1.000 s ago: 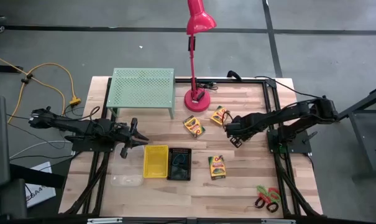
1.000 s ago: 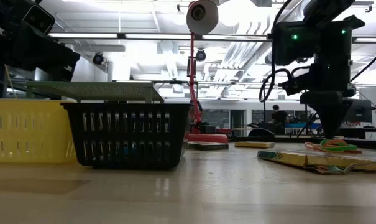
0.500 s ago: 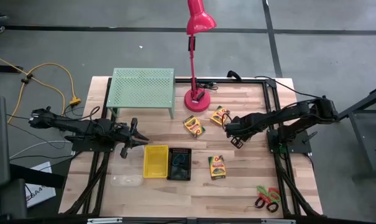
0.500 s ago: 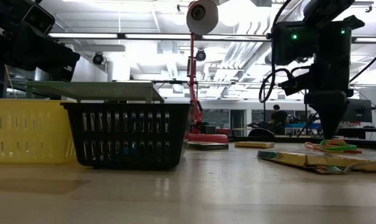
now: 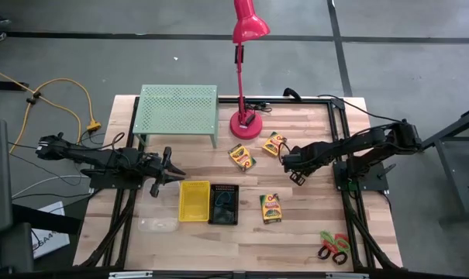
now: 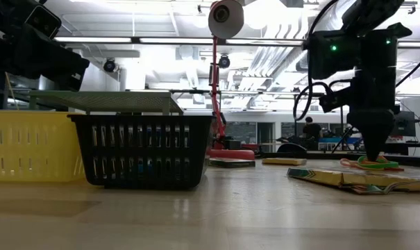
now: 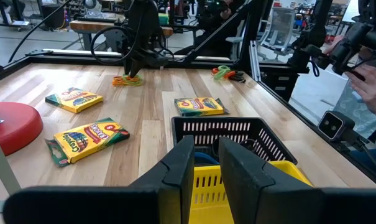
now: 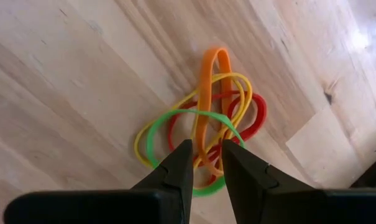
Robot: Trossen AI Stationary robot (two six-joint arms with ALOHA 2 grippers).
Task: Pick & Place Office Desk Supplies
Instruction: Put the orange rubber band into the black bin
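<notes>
Wooden table [image 5: 312, 225] fills the high view: yellow bin [image 5: 194, 201] touching black mesh bin [image 5: 224, 204], three crayon boxes [image 5: 270, 208] near the middle, green, red and black loops at the near right corner, and the left gripper [image 5: 169, 166] waiting beside the yellow bin. The right gripper [image 5: 298, 177] is too small there to judge.

Level with the table, the low view shows the right gripper's tip pointing straight down onto the coloured loops [image 6: 368, 162].

Only the right wrist view shows its fingers [image 8: 175, 169] narrowly apart, straddling strands of the tangled loops, not clamped.

The left wrist view shows that arm's fingers [image 7: 180, 163] slightly apart, holding nothing.
</notes>
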